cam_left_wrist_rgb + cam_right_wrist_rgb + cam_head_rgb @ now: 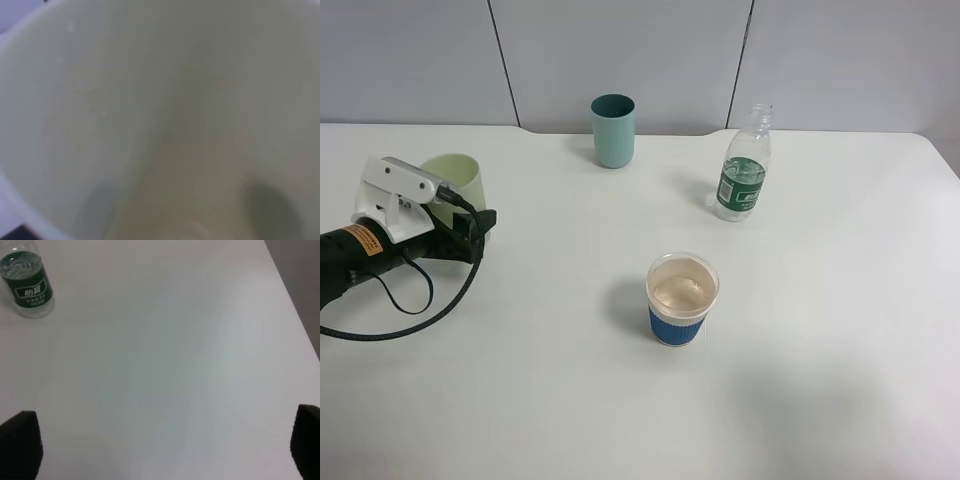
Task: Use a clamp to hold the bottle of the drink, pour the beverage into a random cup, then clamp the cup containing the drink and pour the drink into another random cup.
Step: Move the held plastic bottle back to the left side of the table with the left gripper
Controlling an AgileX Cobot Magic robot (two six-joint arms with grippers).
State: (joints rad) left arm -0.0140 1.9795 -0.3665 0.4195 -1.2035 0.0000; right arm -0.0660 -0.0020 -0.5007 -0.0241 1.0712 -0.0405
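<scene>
A clear drink bottle with a green label stands uncapped at the back right; it also shows in the right wrist view. A paper cup with a blue sleeve stands mid-table and holds pale liquid. A teal cup stands at the back. A pale green cup is at the left and fills the left wrist view. My left gripper is holding it; its jaws are hidden. My right gripper is open over bare table, out of the exterior view.
The white table has its right edge near the right gripper. A black cable loops on the table under the left arm. A grey panel wall stands behind.
</scene>
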